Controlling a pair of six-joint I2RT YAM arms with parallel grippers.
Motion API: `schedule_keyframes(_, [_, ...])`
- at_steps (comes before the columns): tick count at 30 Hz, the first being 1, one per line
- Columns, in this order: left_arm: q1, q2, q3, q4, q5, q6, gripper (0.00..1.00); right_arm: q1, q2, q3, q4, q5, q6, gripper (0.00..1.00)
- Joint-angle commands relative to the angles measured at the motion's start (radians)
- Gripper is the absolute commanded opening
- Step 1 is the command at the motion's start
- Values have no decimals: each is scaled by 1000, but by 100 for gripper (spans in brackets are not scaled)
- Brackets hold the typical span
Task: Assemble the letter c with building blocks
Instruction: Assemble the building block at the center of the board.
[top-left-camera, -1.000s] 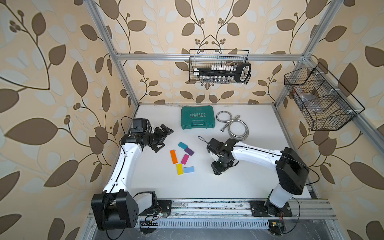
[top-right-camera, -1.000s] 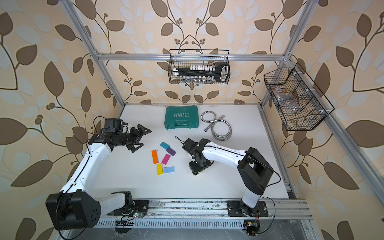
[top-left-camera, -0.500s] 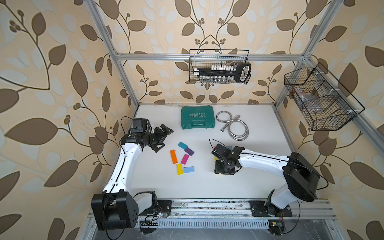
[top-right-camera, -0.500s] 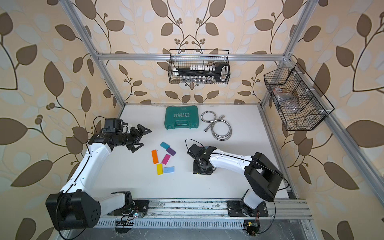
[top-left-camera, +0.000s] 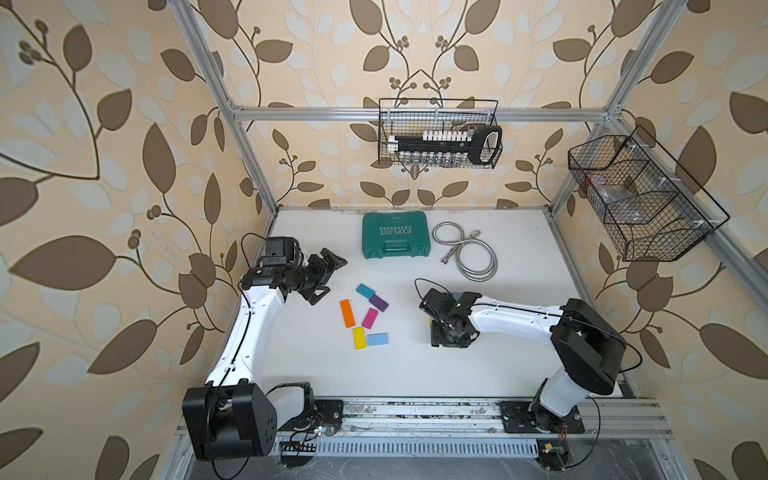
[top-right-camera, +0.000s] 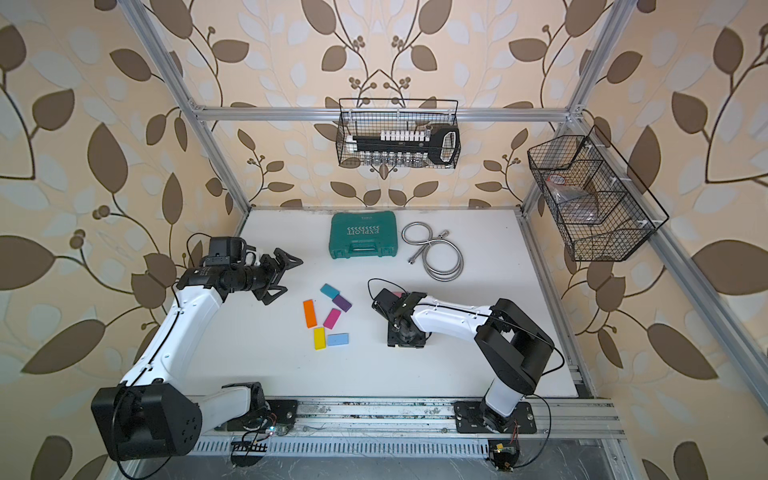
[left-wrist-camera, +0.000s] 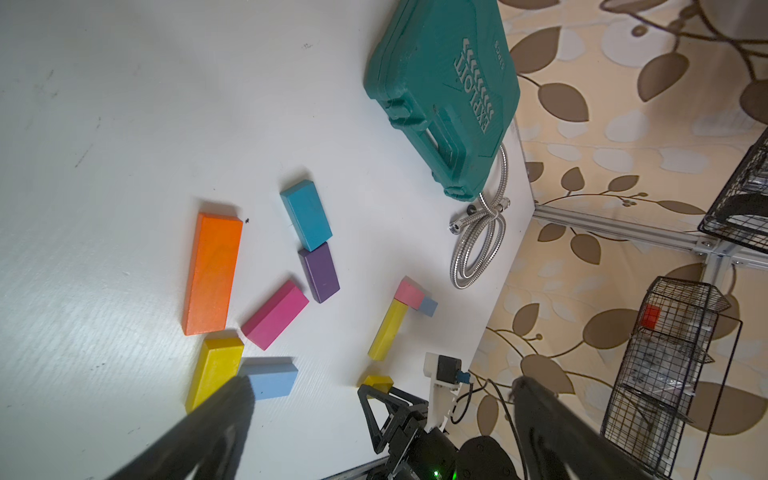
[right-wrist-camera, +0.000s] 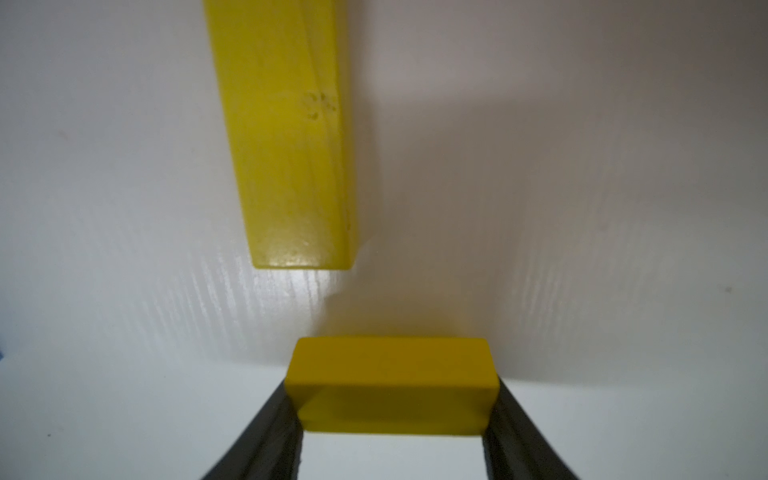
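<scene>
My right gripper (right-wrist-camera: 392, 399) is shut on a short yellow block (right-wrist-camera: 392, 384), held low over the table; I cannot tell if it touches. Just ahead lies a long yellow block (right-wrist-camera: 286, 133), a small gap away. In the left wrist view that long yellow block (left-wrist-camera: 387, 329) meets a pink block (left-wrist-camera: 409, 292) and a blue one (left-wrist-camera: 428, 306) at its far end. Loose blocks lie left of my right gripper (top-left-camera: 451, 338): orange (top-left-camera: 347, 313), teal (top-left-camera: 365, 291), purple (top-left-camera: 379, 303), magenta (top-left-camera: 370, 318), yellow (top-left-camera: 359, 338), light blue (top-left-camera: 377, 340). My left gripper (top-left-camera: 328, 274) hangs open and holds nothing.
A green tool case (top-left-camera: 395, 241) and a coiled metal hose (top-left-camera: 469, 255) lie at the back of the white table (top-left-camera: 519, 249). Wire baskets hang on the back wall (top-left-camera: 438, 133) and the right wall (top-left-camera: 640, 199).
My right gripper, still holding the short yellow block, has shifted slightly right and toward the table's front. The left arm has not moved.
</scene>
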Motion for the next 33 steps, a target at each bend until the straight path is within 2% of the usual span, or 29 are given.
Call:
schedule_keyframes(1, [9,-20,-4,21,9,-1,99,7,21,28,-13,15,1,29])
schedule_keyframes(10, [8,-19,5,21,9,-1,99,7,51,46,-7,9,12,38])
schedule_keyframes(14, [7,-14,8,20,12,3,99,7,58,51,-5,6,15,50])
schedule_keyframes(24, [8,-11,12,21,13,4,99,10,53,53,-4,4,21,61])
schedule_keyframes(27, [7,-12,11,21,13,5,99,10,52,53,-5,6,23,69])
schedule_keyframes(33, [8,-11,12,20,14,8,99,14,40,52,-5,12,27,70])
